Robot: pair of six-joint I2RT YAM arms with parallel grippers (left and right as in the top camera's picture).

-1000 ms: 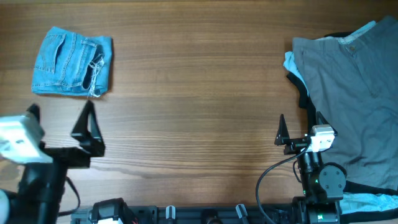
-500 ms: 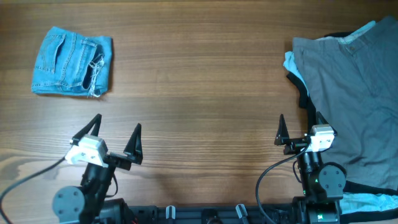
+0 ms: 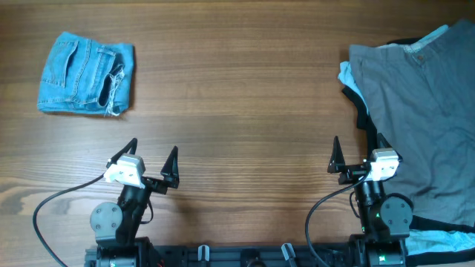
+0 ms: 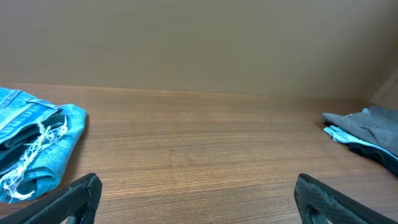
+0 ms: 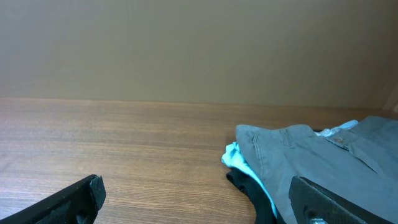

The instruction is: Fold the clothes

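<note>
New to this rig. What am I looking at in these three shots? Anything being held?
Two robot arms sit at the near edge of a wooden table, each ending in a two-finger claw. The top-down shot is from a fixed camera overhead; the other two are from cameras on each wrist, looking out between that arm's fingers. The left gripper and right gripper are open, holding nothing. Folded denim jeans lie far left; a grey garment lies unfolded at right, pale-blue cloth peeking out at its edge.
</note>
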